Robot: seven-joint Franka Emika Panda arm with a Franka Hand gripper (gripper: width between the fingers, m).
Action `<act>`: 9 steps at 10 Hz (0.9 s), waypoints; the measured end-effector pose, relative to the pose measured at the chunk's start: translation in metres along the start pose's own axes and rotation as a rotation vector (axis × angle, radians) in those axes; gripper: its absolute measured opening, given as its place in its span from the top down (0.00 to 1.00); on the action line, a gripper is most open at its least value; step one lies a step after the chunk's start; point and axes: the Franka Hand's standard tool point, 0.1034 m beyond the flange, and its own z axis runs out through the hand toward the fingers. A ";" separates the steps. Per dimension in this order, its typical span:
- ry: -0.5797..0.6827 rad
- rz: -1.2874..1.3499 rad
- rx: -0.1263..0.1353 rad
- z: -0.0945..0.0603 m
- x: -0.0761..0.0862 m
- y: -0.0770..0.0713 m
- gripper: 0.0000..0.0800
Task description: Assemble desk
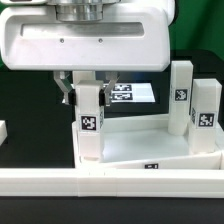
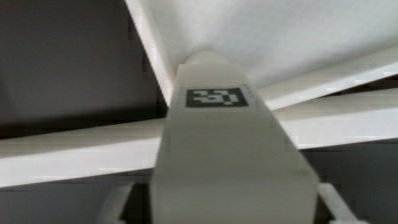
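White plastic fills most of the exterior view, set against a black table (image 1: 30, 100). At the far left edge a small white block (image 1: 3, 130) pokes into frame, cut off by the border. Moving right, the two-finger gripper (image 1: 88, 92) hangs from the arm's broad white housing, its dark fingers (image 1: 66, 90) flanking the top of a short white block leg (image 1: 90, 122) that stands upright with a black-and-white square tag on its front face. The jaws stand narrow, close on either side of this leg; whether they press it firmly cannot be told. The leg's foot sits at the near left corner of the white rectangular tray-like desk top (image 1: 160, 150), which lies flat on the table. Behind the gripper lies the flat marker board (image 1: 135, 94). Further right, two more upright white legs (image 1: 181, 100) and (image 1: 206, 116) stand just beside each other at the tray's right side, each tagged. Along the front runs a long white rail bar (image 1: 110, 180).

In the wrist view the tagged leg (image 2: 217, 140) rises between the fingers, with the tray's rim (image 2: 71, 155) behind it.
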 end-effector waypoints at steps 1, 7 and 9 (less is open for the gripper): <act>0.000 -0.001 0.000 0.000 0.000 0.000 0.64; -0.002 0.576 -0.005 0.002 0.001 0.005 0.64; -0.002 0.814 -0.009 0.002 0.001 0.008 0.64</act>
